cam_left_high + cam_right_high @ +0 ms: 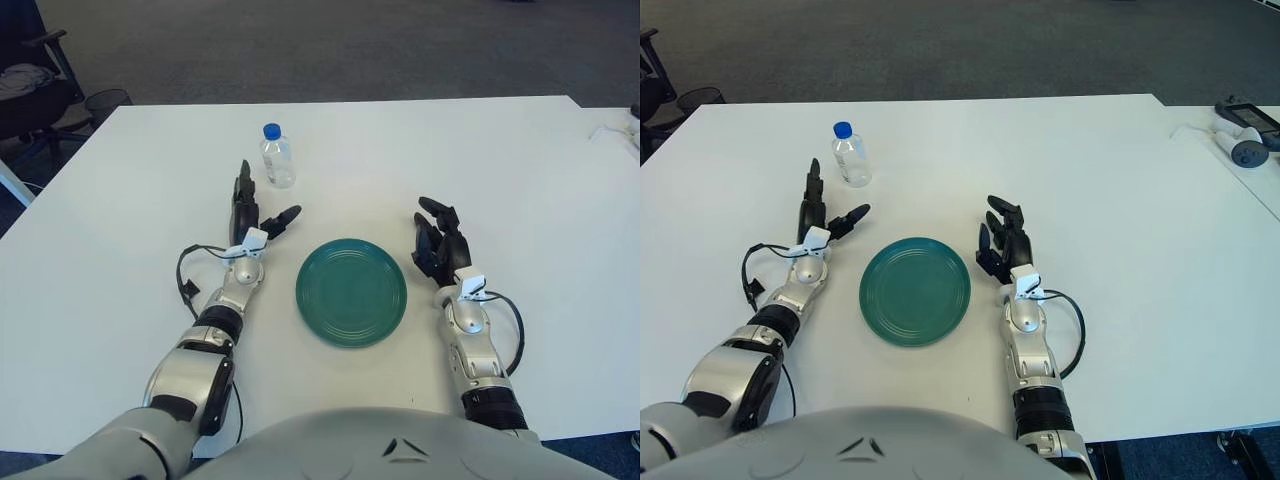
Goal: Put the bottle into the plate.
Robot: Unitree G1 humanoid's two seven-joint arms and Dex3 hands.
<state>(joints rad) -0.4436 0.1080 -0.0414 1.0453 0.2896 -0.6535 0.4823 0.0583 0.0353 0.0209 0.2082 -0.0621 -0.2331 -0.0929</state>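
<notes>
A small clear bottle (277, 157) with a blue cap stands upright on the white table (120, 230), beyond the plate and to its left. The round green plate (351, 291) lies flat near me with nothing on it. My left hand (254, 214) is between the two, just left of the plate's far rim and a short way in front of the bottle, fingers spread and holding nothing. My right hand (437, 243) shows beside the plate's right edge, fingers loosely extended and holding nothing.
A black office chair (30, 75) and a dark bin stand off the table's far left corner. Small white devices (1243, 135) with a cable lie at the far right edge of the table.
</notes>
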